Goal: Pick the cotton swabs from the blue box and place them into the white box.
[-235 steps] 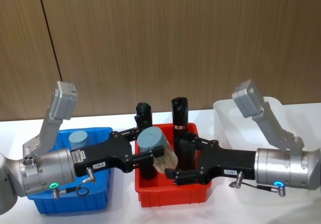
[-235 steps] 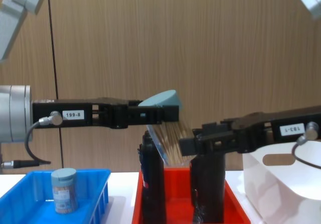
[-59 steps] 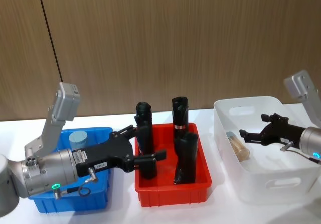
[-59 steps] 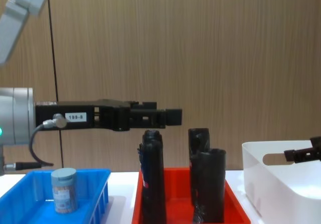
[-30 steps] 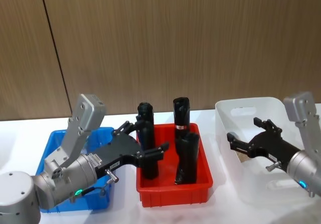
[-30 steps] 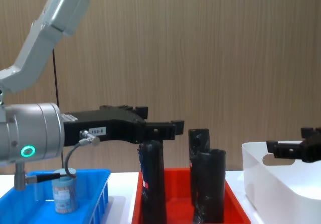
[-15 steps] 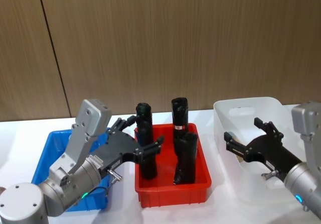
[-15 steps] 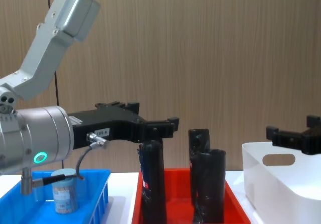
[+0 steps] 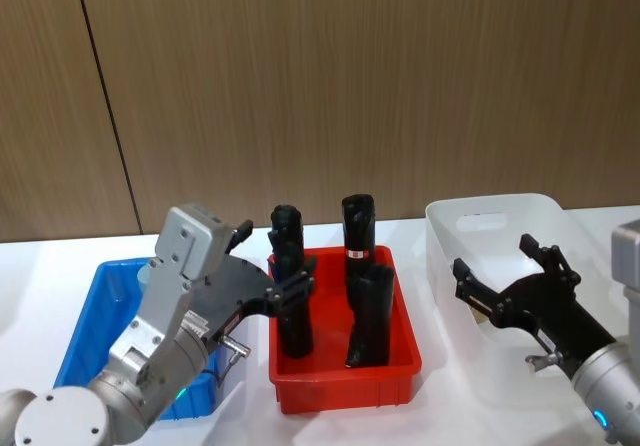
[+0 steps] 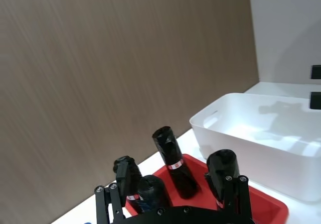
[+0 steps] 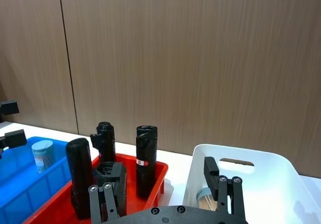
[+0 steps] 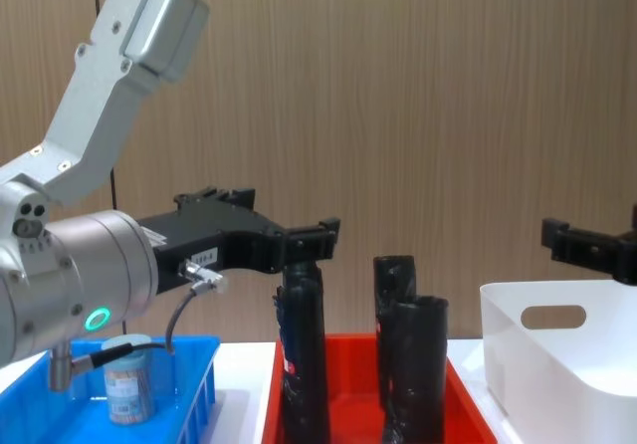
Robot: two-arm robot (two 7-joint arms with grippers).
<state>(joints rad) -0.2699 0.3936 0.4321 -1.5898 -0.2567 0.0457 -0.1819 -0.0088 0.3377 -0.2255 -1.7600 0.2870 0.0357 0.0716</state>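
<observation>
- In the head view, the left arm covered the near right part of the blue box [image 9: 80,316] (much of its floor lay behind the arm).
- In the chest view, a jar of cotton swabs [image 12: 127,384] in that box stood partly behind the left arm's cable, and its label was too small to read.
- In the right wrist view, a second jar [image 11: 203,196] in the white box [image 11: 266,169] sat half behind a finger of the right claw [image 11: 160,184].
- In the chest view, the right edge cut off both the right claw and the white box.

Rolls [image 9: 358,228] stand in the middle bin [image 9: 345,383] on the table [image 9: 40,256], with the left-hand box [image 9: 80,331] and its swab jar [image 12: 127,379] on one side of it and the right-hand box [image 9: 492,206], holding a second jar [image 11: 201,197], on the other.
</observation>
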